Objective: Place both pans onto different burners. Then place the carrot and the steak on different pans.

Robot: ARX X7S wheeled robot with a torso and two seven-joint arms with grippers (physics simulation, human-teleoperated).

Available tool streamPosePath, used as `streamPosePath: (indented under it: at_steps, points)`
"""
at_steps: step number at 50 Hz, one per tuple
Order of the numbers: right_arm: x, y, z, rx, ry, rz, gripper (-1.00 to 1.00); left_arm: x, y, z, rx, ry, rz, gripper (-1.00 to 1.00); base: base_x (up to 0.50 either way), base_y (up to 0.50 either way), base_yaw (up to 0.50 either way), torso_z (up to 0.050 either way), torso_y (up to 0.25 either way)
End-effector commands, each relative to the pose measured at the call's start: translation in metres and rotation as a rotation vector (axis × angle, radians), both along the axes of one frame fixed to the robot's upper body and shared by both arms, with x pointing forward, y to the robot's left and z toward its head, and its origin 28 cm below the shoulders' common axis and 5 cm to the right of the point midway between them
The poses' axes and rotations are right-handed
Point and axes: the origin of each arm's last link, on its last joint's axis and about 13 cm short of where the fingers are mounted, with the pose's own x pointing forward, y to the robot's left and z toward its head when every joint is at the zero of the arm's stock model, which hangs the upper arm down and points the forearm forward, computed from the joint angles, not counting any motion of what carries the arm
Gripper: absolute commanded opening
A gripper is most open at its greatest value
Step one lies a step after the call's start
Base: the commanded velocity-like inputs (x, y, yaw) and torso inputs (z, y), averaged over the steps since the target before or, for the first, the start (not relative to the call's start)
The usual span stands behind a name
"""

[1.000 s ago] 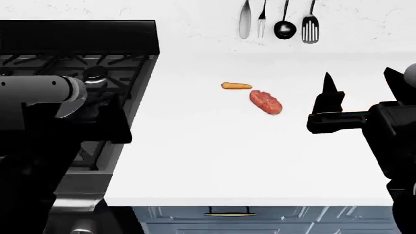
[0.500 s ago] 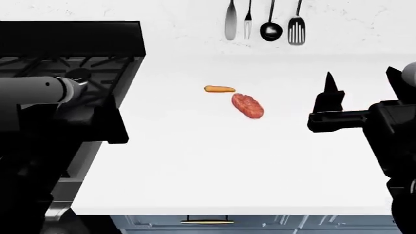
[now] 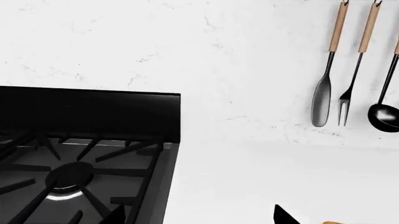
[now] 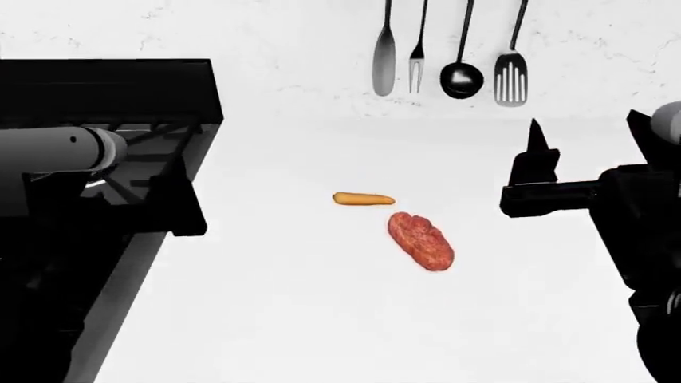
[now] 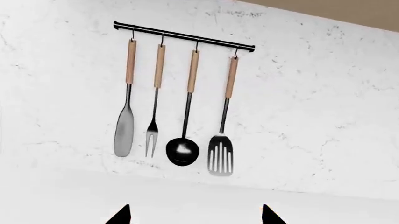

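Pans are what I need first, and I cannot find either one in any of my three views, so I judge the opening step has not begun. My right gripper (image 4: 553, 171) hangs above the white counter (image 4: 298, 319) with nothing in it; in the right wrist view its two finger tips sit well apart at the frame edge, so it is spread. My left gripper (image 3: 199, 215) shows the same in its wrist view, tips apart and nothing between them, hovering near the stove's edge. Beyond it lies one burner (image 3: 70, 176) under the black grate (image 3: 118, 150), bare of any pan. The carrot (image 4: 363, 199) and the steak (image 4: 420, 240) lie on the counter between my two grippers, just beside each other, nearer the right one and below it. Utensils (image 5: 181, 107) hang on the wall ahead. My next move, as I read it, is to bring my right gripper in toward the food, keeping the head and base still.
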Motion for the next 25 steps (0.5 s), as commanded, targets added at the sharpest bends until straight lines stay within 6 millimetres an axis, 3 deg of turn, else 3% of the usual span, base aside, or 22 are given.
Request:
streamPosePath:
  at_steps: [1, 9, 18, 25]
  points:
    - [0.000, 0.000, 0.000, -0.012, 0.006, 0.002, 1.00, 0.000, 0.000, 0.000, 0.002, 0.001, -0.001, 1.00, 0.00, 0.00, 0.00, 0.000, 0.008]
    - [0.014, -0.002, 0.000, -0.046, 0.162, 0.122, 1.00, 0.000, -0.001, 0.000, 0.005, 0.002, -0.005, 1.00, 0.00, 0.00, 0.00, 0.000, 0.000]
    - [0.047, 0.001, 0.010, -0.054, 0.302, 0.274, 1.00, 0.000, -0.003, 0.003, 0.010, 0.003, -0.017, 1.00, 0.00, 0.00, 0.00, 0.000, 0.000]
    - [0.070, 0.005, -0.001, -0.053, 0.403, 0.346, 1.00, 0.000, -0.004, 0.004, 0.014, 0.006, -0.022, 1.00, 0.00, 0.00, 0.00, 0.000, 0.000]
